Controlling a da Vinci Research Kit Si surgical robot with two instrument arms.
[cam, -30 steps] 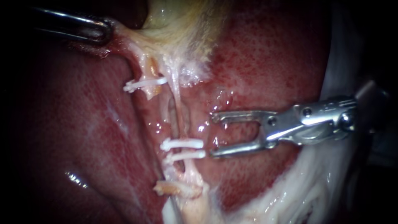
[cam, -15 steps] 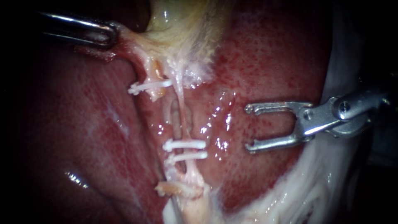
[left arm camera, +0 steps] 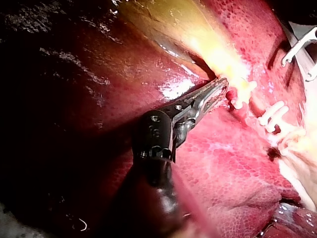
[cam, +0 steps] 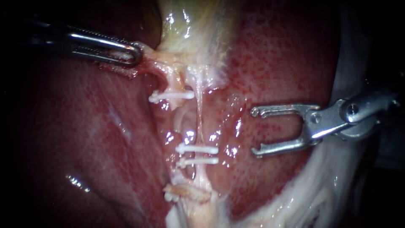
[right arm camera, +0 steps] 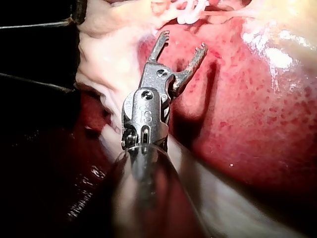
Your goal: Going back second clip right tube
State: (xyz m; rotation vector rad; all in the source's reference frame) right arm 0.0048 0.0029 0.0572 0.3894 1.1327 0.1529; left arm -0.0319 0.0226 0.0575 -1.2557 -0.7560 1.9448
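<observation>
My right instrument (cam: 253, 131) stands to the right of the tubes with its forked jaws open and empty; in the right wrist view (right arm camera: 182, 42) they hover over the liver, just short of the clips (right arm camera: 190, 12). The thin right tube (cam: 199, 122) runs down from the gallbladder (cam: 194, 25) and carries two white clips (cam: 197, 149) (cam: 198, 161), one under the other. A single white clip (cam: 171, 96) sits on the left tube. My left instrument (cam: 136, 53) is shut on tissue at the gallbladder's neck, which also shows in the left wrist view (left arm camera: 220, 87).
Wet red liver (cam: 274, 63) lies on both sides of the tubes. Pale ragged tissue (cam: 190, 194) hangs below the two clips. White fibrous material (cam: 333, 177) borders the liver at the lower right, under my right instrument's shaft.
My right instrument drew back to the right from the two clips, then held still. My left instrument moved right with its hold, carrying the tubes and clips that way.
</observation>
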